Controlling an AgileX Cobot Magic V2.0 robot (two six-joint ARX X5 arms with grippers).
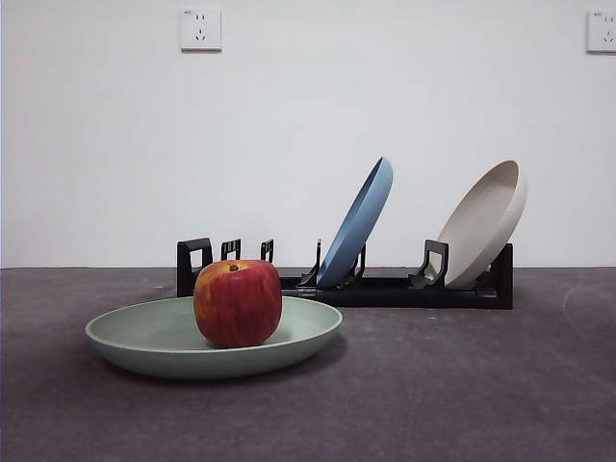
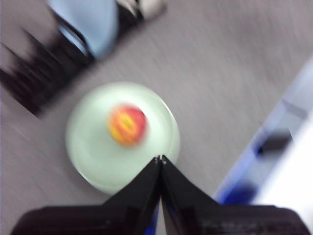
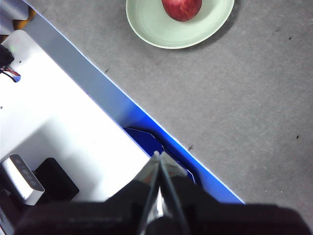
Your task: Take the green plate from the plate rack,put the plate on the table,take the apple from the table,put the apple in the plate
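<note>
On the dark grey matte table point(image 1: 500, 385): round red apple point(image 1: 238, 301) sitting in pale sage-green shallow plate point(image 1: 144, 337); task appearing complete; left pincer point(image 2: 160, 158) and right pincer point(image 3: 157, 155) both closed, holding nothing.

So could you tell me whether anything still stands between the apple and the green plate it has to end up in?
Nothing does: the apple already sits in the green plate on the table, in front of the plate rack. Both grippers are shut and clear of it.
</note>
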